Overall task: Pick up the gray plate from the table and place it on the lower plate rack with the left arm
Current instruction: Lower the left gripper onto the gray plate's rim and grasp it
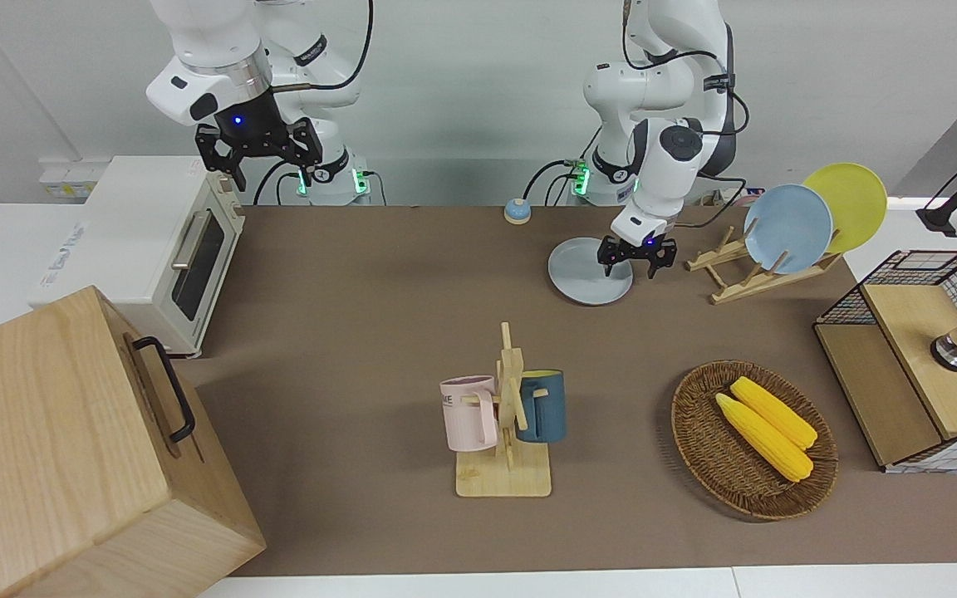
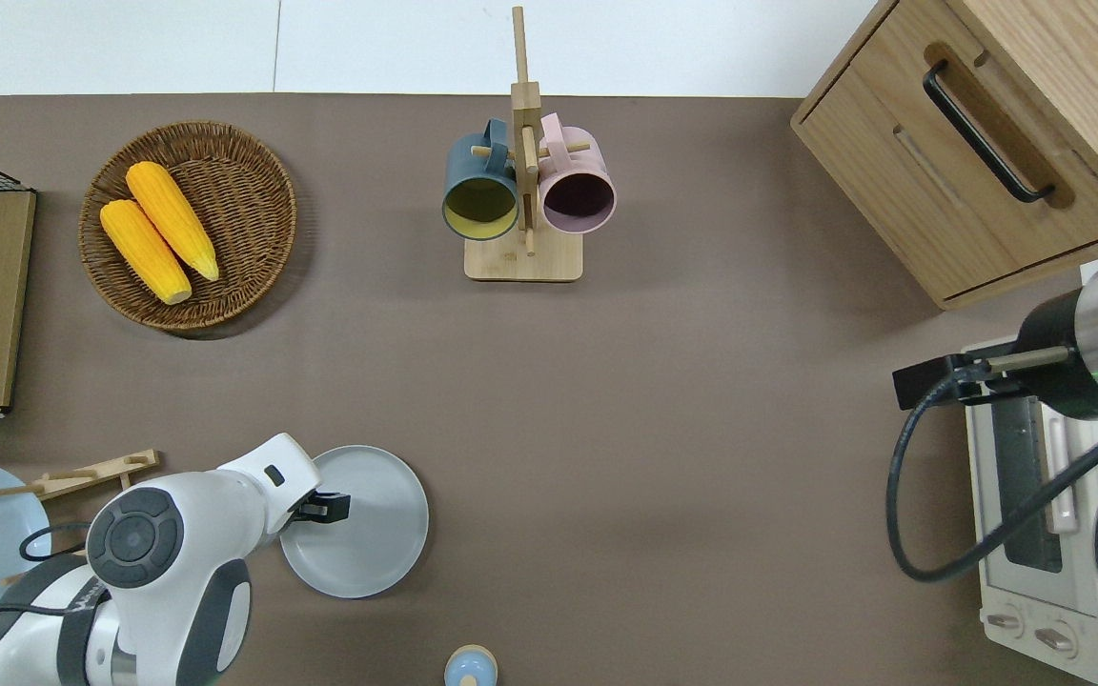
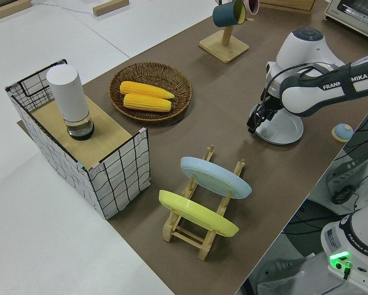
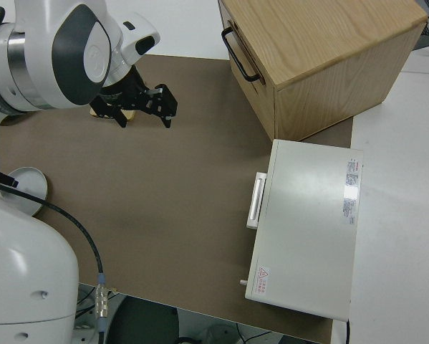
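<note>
**Left gripper lowered at the edge of the gray plate**

The gray plate is seen lying flat on the brown mat of the table, in the lower left of the overhead view and right of centre in the upper half of the front view. The left gripper is held low at the plate's edge — the edge toward the left arm's end of the table — with its fingers spread apart on either side of the rim. Whether the rim is touched cannot be told.

Just beside the plate, toward the left arm's end, the lower plate rack is found, at the right of the front view. A light-blue plate and a yellow plate are propped upright in its slots — the slots nearest the gray plate are left bare.

In the middle of the front view a wooden mug stand is placed, with a pink mug and a dark blue mug hung on it. A wicker basket with two corn cobs is set in the lower right.

The right arm is parked, its gripper held open at the upper left of the front view.
</note>
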`<state>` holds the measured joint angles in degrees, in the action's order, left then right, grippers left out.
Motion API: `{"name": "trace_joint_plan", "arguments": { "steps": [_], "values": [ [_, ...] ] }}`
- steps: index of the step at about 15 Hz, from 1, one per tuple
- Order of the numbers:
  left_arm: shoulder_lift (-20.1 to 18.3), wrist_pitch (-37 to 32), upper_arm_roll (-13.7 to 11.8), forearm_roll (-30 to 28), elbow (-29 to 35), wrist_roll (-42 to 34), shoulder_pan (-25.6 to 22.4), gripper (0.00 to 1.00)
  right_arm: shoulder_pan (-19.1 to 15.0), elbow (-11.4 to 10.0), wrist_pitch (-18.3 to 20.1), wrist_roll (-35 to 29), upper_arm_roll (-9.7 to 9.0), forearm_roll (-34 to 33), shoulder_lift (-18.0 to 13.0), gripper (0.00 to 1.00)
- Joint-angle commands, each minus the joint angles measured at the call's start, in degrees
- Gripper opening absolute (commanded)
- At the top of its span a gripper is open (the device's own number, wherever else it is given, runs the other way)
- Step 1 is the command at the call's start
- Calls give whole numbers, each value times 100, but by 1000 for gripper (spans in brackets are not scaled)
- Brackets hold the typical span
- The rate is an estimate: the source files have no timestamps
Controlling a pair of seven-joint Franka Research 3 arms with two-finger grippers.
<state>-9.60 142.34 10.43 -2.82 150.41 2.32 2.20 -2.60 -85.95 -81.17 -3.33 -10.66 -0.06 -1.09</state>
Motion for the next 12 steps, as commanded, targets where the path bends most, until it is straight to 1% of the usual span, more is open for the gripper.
{"name": "trace_joint_plan", "arguments": {
  "steps": [1, 2, 4, 5, 6, 7, 8, 12],
  "values": [
    [169, 285, -24, -61, 94, 49, 114, 987, -56, 35, 75, 8, -32, 59, -14, 990],
    [178, 285, -24, -61, 94, 49, 175, 979, -56, 35, 75, 8, -32, 59, -14, 990],
    [178, 285, -24, -61, 103, 49, 176, 879, -56, 35, 75, 8, -32, 59, -14, 987],
    [186, 285, -15, -61, 103, 49, 176, 681, -56, 35, 75, 8, -32, 59, -14, 987],
    [186, 285, -15, -61, 103, 49, 185, 416, -56, 35, 75, 8, -32, 59, -14, 987],
    [186, 277, -15, -61, 103, 49, 202, 223, -56, 35, 75, 8, -32, 59, -14, 990],
    [178, 268, -15, -61, 103, 49, 272, 2, -56, 35, 75, 8, -24, 59, -14, 987],
    [178, 259, -15, -44, 103, 40, 334, 0, -56, 35, 75, 8, -32, 59, -14, 990]
  ]
}}
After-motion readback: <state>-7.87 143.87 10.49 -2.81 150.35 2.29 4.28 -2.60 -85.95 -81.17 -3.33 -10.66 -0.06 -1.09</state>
